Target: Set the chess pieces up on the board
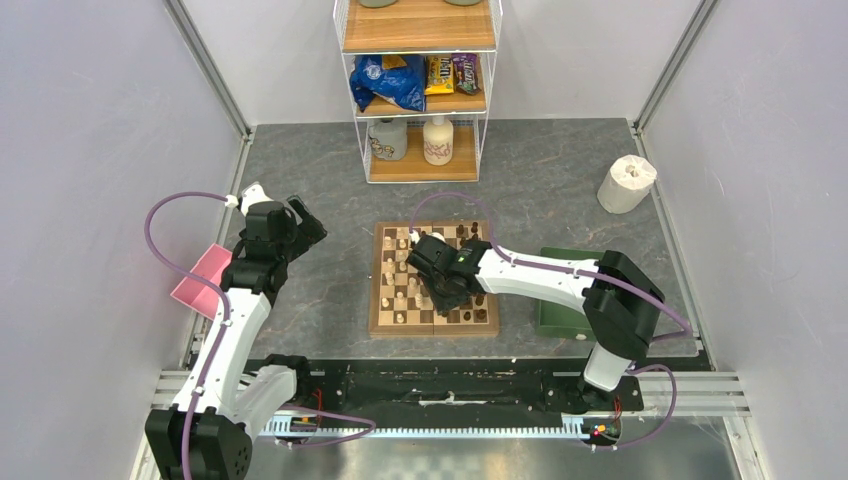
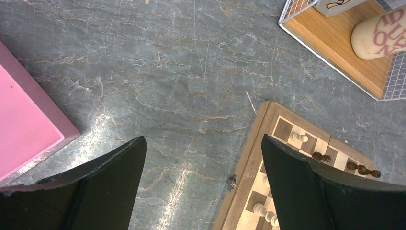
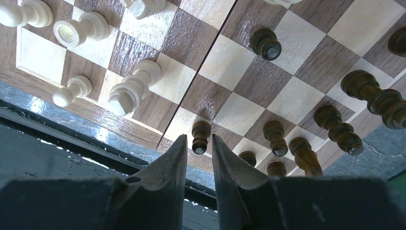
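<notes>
Seen from above, the board [image 1: 402, 329] lies at the middle of the counter, nearer its near edge. The chess pieces [image 1: 399, 291] stand scattered over its squares. The right gripper [image 1: 441, 297] hangs low over the board's centre, and the left gripper [image 1: 303, 224] is held above bare counter toward the left edge, beside a pink tray [image 1: 200, 281]. A green tray [image 1: 556, 303] sits by the right edge.

The left wrist view shows the left gripper's jaws spread wide over grey counter, with nothing between them and the board's corner just beside one finger.

In the right wrist view the right gripper's jaws are narrowly apart. A dark pawn [image 3: 201, 132] stands on the board's edge row between the tips, in line with the slit and with daylight on both sides of it.
</notes>
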`<state>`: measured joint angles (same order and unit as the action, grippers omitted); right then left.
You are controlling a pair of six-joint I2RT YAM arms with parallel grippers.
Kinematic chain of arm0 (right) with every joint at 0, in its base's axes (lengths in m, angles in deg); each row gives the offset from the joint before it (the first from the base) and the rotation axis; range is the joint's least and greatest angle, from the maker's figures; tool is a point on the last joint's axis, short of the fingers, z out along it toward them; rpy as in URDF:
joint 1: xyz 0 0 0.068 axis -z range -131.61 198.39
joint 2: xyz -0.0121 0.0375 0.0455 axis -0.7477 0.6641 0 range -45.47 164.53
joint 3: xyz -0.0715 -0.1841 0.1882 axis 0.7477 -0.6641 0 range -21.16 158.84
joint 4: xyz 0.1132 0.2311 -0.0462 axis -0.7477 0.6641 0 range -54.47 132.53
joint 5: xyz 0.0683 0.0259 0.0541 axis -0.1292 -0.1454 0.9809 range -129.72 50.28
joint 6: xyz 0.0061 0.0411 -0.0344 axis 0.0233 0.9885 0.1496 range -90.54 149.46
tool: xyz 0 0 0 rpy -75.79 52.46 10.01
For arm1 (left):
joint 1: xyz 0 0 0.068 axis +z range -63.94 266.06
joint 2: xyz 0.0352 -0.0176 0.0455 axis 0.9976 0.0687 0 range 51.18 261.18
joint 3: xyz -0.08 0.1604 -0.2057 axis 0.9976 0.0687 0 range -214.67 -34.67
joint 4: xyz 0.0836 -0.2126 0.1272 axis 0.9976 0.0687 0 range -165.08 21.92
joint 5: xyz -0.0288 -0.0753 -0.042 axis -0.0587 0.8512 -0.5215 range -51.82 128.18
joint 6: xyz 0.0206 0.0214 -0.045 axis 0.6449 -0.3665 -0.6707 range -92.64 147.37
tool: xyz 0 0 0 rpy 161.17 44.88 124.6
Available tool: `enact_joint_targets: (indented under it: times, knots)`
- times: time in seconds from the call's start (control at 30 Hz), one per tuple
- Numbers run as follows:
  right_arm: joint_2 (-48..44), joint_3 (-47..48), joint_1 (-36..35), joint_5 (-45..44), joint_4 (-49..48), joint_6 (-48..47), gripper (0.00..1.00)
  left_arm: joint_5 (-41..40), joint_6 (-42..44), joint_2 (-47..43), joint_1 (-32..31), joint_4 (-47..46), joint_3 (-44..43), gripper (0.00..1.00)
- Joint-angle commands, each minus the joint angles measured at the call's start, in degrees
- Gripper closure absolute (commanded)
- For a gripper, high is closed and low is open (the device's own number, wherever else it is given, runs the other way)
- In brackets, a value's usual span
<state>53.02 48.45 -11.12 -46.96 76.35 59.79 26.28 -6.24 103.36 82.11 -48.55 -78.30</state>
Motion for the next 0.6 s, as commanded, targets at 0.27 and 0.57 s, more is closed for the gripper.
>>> enact_joint_targets:
  times: [0.27, 0.57]
  knots:
    - [-1.9, 2.7, -0.2, -0.8, 0.4, -1.4, 0.84, -0.9, 1.9, -0.9, 0.1, -1.1, -0.5, 0.03]
    - [-4.7, 3.6, 3.8, -6.4, 1.4, -2.7, 0.84, -0.5, 1.6, -1.2, 0.1, -1.2, -0.1, 0.03]
